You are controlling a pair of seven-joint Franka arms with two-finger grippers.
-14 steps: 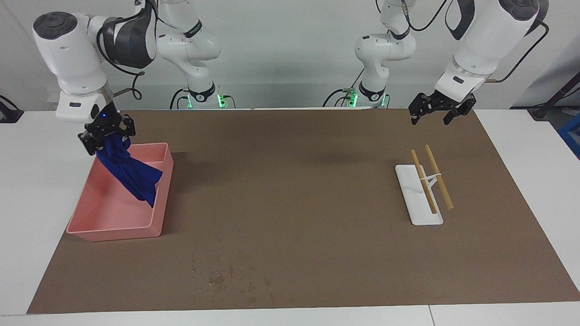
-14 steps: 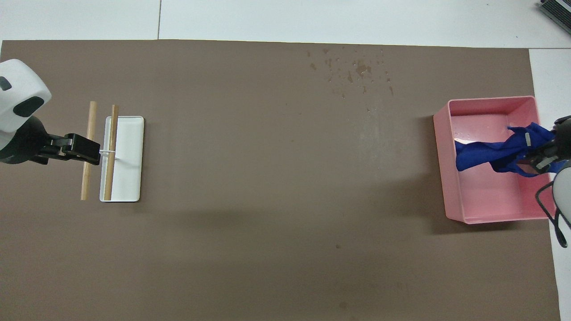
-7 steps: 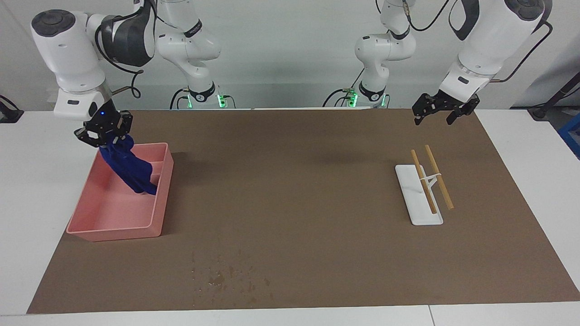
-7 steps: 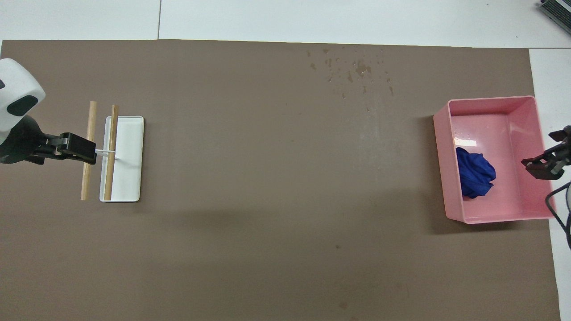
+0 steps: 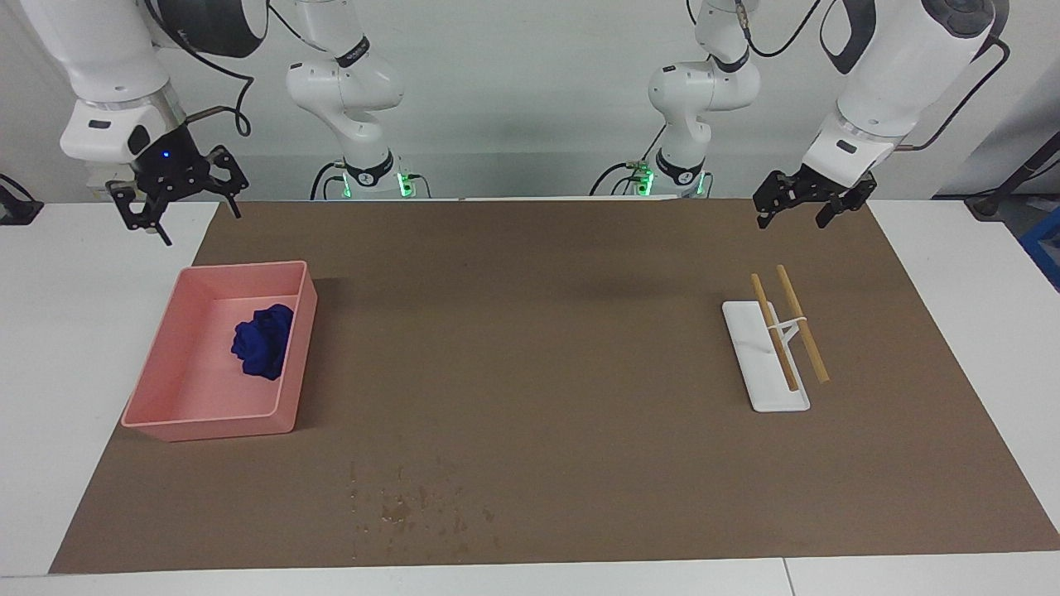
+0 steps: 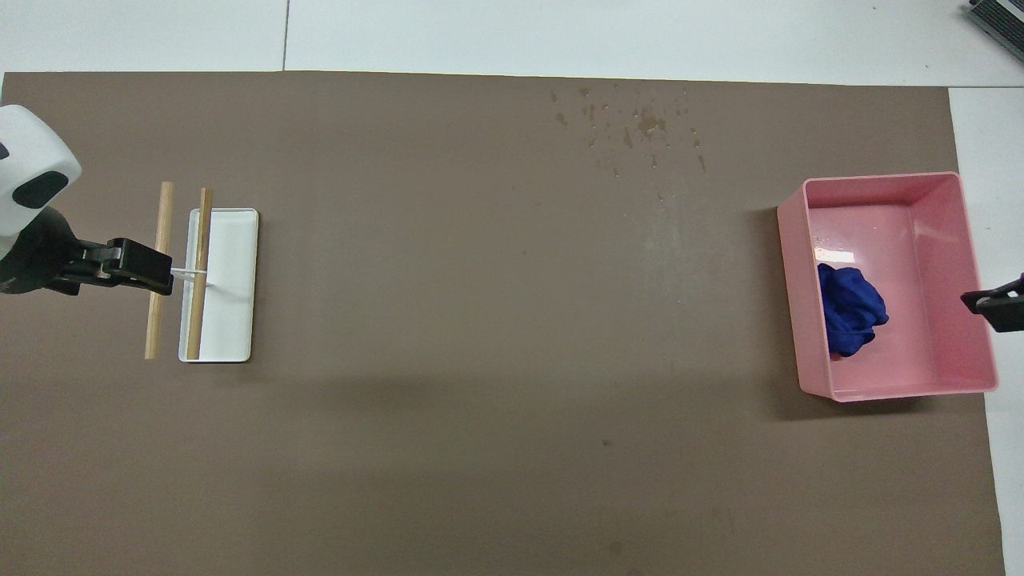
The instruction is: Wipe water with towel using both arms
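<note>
Resting: towel (image 5: 262, 340) bunched in pink tray (image 5: 157, 420), right-arm end of surface (image 5: 530, 348).
Right end effector (image 5: 177, 199): open, empty.
Left end effector (image 5: 807, 203): open, empty, waiting.
Water (image 5: 414, 501): unwiped, edge farthest from robots.
Advice: regrasp the towel's bulk firmly.

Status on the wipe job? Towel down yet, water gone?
Nothing done: the trail of small shiny water droplets still marks the brown mat, unwiped. Nothing in hand: the crumpled navy-blue towel lies loose in the pink rectangular plastic tray. The right gripper is open, raised near the tray; the left gripper waits, open, near the wooden sticks on a white stand. Left: grasp towel, wipe.
</note>
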